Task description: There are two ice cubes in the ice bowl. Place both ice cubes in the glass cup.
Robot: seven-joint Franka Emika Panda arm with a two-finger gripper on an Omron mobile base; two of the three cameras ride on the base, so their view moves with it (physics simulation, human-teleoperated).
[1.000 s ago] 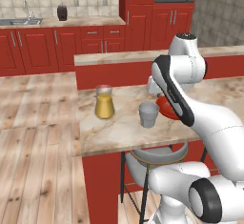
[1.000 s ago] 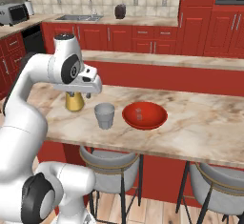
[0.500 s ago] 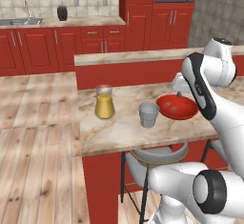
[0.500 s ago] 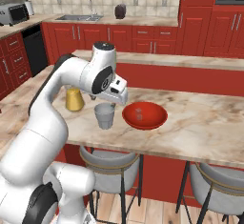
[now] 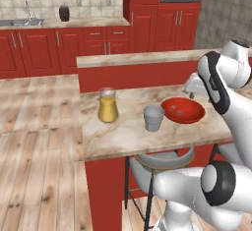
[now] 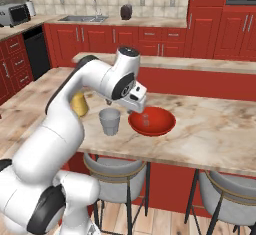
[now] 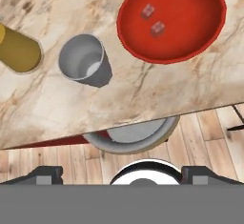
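The ice bowl (image 7: 205, 37), shallow, round and red, stands on the marble counter with two small translucent ice cubes (image 7: 147, 11) (image 7: 157, 28) lying in it side by side. Left of it stands the pale grey glass cup (image 7: 86, 63), upright, with nothing showing inside. My gripper (image 7: 122, 174) hangs open above the counter's near edge, its dark fingertips (image 7: 45, 173) spread wide with nothing between them. From the base, the gripper (image 6: 139, 109) is just over the bowl's (image 6: 162, 126) near-left rim, right of the cup (image 6: 109, 121). The bowl (image 5: 189, 116) and cup (image 5: 153, 117) also show from the left.
A clear jug of orange-yellow liquid (image 5: 107, 106) stands left of the cup, near the counter's (image 5: 123, 136) left end. Grey stools (image 6: 112, 166) sit under the front edge. A raised red ledge (image 5: 147, 60) runs behind the counter.
The arm has swung rightward from over the jug, past the cup, to the bowl. The jaws have opened wider.
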